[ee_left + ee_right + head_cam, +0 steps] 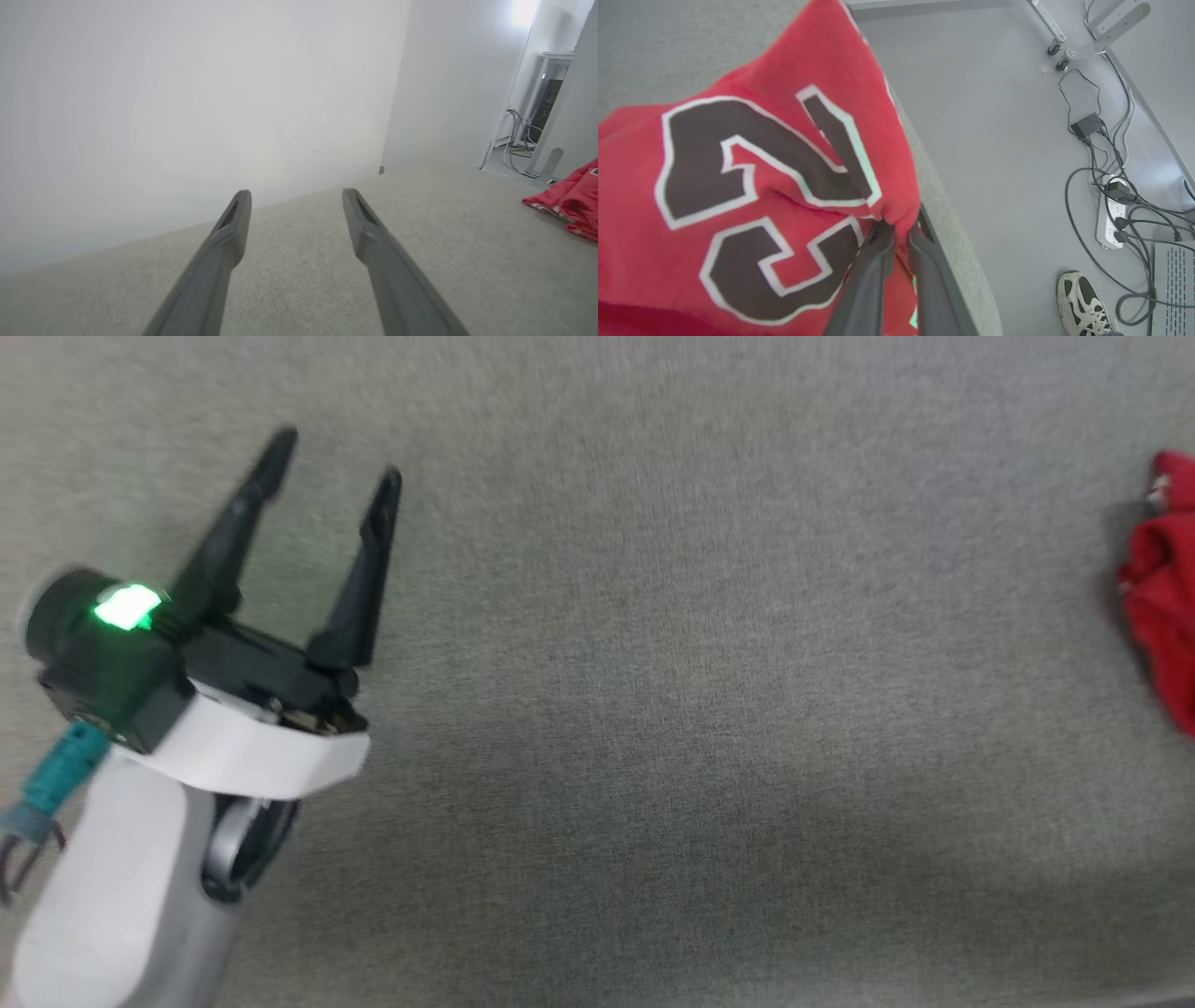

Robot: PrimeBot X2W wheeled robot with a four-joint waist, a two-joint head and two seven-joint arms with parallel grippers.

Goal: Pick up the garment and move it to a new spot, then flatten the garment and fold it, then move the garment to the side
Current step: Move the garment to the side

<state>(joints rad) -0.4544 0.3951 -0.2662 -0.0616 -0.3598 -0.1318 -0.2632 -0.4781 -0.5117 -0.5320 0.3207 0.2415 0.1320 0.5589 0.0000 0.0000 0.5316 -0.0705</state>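
The garment (761, 154) is a bright red jersey with a black, white-outlined number. In the right wrist view it hangs bunched in front of the camera, and my right gripper (899, 228) is shut on a pinched fold of it near the table's edge. In the head view a part of the garment (1162, 588) shows at the far right edge. It also lies at the right of the left wrist view as a red heap (567, 200). My left gripper (331, 457) is open above the grey surface at the left, far from the garment, with nothing between its fingers (233, 224).
A grey felt-like tabletop (653, 709) spreads across the head view. Beyond its edge (952, 233) the floor holds a power strip (1108, 210) with tangled cables, a frame leg (1101, 37) and a person's shoe (1083, 303). A white wall (187, 116) stands behind the table.
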